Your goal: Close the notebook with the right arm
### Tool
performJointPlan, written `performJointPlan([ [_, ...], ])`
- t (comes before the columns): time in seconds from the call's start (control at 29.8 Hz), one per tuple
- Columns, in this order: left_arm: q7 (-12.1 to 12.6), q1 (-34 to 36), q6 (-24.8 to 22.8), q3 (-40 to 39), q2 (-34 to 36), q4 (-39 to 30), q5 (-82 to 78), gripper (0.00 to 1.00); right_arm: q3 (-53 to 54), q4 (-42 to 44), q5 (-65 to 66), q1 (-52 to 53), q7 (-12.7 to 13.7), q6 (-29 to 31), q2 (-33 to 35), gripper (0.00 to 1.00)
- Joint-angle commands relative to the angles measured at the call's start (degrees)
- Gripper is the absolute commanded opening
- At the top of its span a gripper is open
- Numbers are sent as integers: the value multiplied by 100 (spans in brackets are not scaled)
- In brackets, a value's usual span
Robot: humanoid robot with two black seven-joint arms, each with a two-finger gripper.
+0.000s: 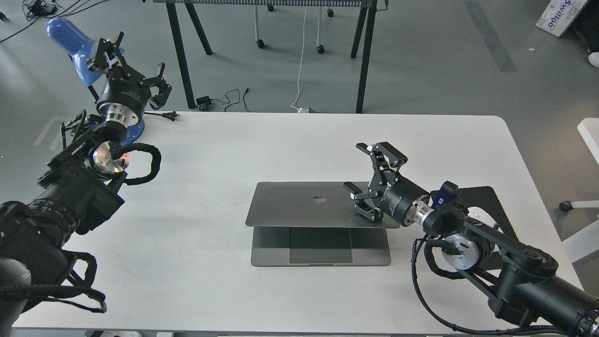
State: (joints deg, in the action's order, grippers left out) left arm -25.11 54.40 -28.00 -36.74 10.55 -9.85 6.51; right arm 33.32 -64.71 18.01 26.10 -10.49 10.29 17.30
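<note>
The space-grey notebook (304,206) lies at the middle of the white table (210,281). Its lid, apple logo up, is tilted far down over the base; the trackpad strip still shows under its front edge. My right gripper (358,168) is open, its fingers spread wide, with the lower finger (362,203) on the lid's right part. The right arm comes in from the lower right. My left gripper (133,58) is open and empty, held high at the far left beside the blue desk lamp, far from the notebook.
A black mouse pad (486,201) lies on the table right of the notebook, partly under my right arm. A blue desk lamp stands at the table's far left corner. Black table legs and floor cables are behind the far edge.
</note>
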Motion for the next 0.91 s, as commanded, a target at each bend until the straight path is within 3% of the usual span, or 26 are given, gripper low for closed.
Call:
performJointPlan([
  [0.0, -3, 1, 0, 0, 0, 0, 0, 100, -71, 55, 19, -193, -14, 0, -7, 100],
  [0.87, 6, -8, 0, 0, 0, 0, 0, 100, -159, 618, 520, -264, -102, -9, -262, 100],
])
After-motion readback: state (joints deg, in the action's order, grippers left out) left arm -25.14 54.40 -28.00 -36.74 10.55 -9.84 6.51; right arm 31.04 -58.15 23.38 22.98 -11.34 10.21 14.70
